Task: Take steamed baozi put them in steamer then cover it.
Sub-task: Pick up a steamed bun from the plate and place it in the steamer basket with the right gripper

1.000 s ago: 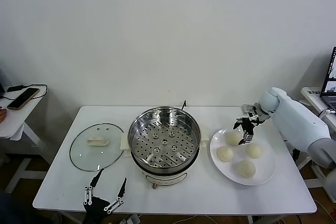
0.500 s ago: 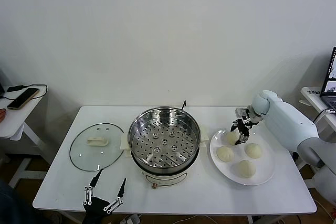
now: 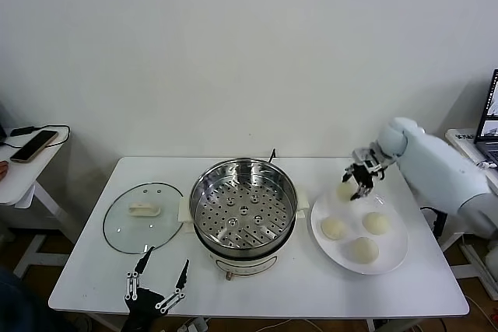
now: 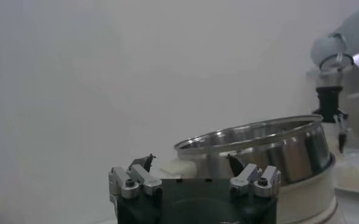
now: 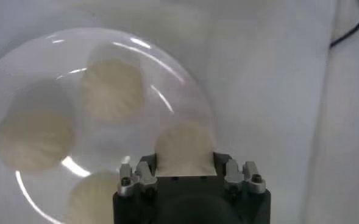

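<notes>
Above plate, right tool clamped on baozi (half hidden), left tool apart.

A plain white wall filled the back of the room, evenly lit. Before it stood the white rectangular surface. To one side was a small white side table carrying a dark phone and a black cable — at the opposite edge, part of a laptop screen showed.
</notes>
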